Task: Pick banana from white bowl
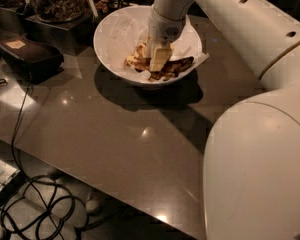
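Lying beneath claw [151, 64] w/in bowl [98, 46]: banana [134, 62]

- white bowl [106, 54]: large, deep, lined with crinkled white paper, upright in the upper centre of the frame.
- banana [176, 67]: browned, lying in the bowl's bottom.
- tool [158, 63]: down inside the bowl, at the banana.

Pincer [154, 60] low inside white bowl [114, 34], among browned banana [174, 67] pieces.
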You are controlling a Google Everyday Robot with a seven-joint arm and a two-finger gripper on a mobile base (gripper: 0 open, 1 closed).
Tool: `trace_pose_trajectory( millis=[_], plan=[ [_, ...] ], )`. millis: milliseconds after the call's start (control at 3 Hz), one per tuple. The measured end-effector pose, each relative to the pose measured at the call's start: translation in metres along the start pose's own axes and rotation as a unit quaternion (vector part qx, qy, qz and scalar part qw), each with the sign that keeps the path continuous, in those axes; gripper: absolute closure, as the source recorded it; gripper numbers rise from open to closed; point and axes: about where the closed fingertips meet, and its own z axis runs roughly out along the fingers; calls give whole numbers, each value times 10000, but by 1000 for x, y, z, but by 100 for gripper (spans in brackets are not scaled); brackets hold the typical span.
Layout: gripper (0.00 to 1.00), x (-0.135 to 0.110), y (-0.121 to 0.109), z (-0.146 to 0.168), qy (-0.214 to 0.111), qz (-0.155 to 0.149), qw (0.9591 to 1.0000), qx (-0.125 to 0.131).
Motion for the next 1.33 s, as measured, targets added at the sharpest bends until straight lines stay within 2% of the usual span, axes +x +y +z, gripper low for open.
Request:
trace_pose_trajectory(
  millis=[333, 1000, 1333],
  plan=[
    [100, 0, -1, 0, -57, 58, 9999, 71],
    [100, 1, 32, -41, -217, 479, 9979, 378],
    [100, 0, 33, -43, -212, 479, 9979, 385]
  ],
)
